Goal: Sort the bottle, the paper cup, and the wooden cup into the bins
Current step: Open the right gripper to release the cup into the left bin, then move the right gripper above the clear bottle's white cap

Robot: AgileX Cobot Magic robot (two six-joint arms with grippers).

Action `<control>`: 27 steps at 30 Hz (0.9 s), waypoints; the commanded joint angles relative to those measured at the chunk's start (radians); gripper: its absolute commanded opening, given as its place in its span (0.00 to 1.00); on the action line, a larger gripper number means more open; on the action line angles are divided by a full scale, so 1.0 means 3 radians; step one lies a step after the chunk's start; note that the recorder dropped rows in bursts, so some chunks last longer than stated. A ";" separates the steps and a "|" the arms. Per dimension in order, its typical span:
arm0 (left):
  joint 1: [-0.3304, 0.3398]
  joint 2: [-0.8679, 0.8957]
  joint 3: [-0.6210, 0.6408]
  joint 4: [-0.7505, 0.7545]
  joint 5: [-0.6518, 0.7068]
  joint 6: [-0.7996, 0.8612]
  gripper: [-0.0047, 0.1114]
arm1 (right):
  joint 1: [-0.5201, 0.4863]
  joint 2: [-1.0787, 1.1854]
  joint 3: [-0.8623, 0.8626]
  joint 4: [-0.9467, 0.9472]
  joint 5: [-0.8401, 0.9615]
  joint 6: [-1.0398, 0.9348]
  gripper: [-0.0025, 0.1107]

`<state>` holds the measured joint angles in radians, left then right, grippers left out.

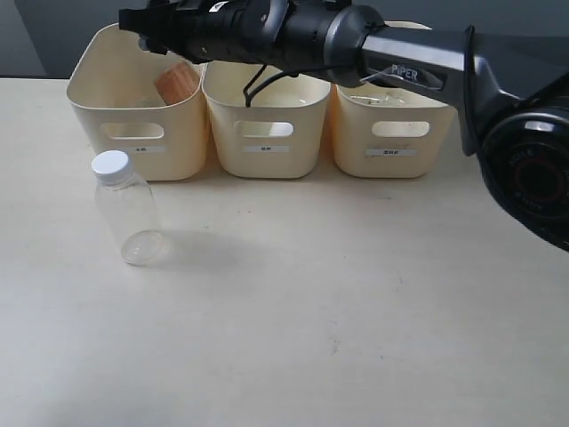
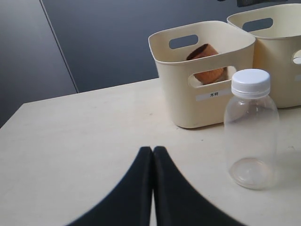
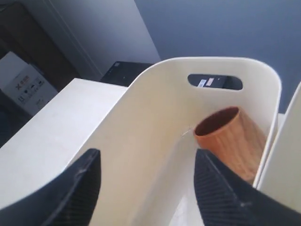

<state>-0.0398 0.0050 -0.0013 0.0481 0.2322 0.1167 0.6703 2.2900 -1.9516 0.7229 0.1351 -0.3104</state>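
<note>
The clear bottle (image 1: 129,213) with a white cap stands upright on the table in front of the left bin (image 1: 133,133). The brown wooden cup (image 1: 178,82) lies tilted inside that bin, against its right wall. My right gripper (image 1: 142,31) has reached across and hovers open over the left bin, holding nothing. In the right wrist view its fingers (image 3: 146,155) frame the bin's wall (image 3: 155,122), with the wooden cup (image 3: 233,141) just beyond one tip. My left gripper (image 2: 153,149) is shut and empty low over the table, short of the bottle (image 2: 250,132). The paper cup is hidden.
The middle bin (image 1: 265,147) and right bin (image 1: 391,133) stand in a row with the left one along the back of the table. The right arm (image 1: 418,67) stretches above all three. Bare tabletop (image 1: 338,320) lies in front.
</note>
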 commanded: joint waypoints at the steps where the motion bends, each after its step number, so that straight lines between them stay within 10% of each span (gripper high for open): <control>1: -0.0011 -0.0017 0.0004 -0.0017 -0.0003 -0.0006 0.04 | 0.0000 -0.0075 -0.0029 0.0072 0.0409 -0.0012 0.52; 14: -0.0011 -0.0017 0.0004 -0.0017 -0.0003 -0.0006 0.04 | 0.0034 -0.0514 -0.0029 0.0198 0.2286 0.0122 0.52; 27: -0.0011 -0.0017 0.0004 -0.0017 -0.0003 -0.0006 0.04 | 0.0294 -0.0438 -0.0029 -0.0151 0.2296 0.0315 0.52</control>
<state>-0.0398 0.0050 -0.0013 0.0481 0.2322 0.1167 0.7594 2.1616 -1.9549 0.7113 0.8463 -0.2367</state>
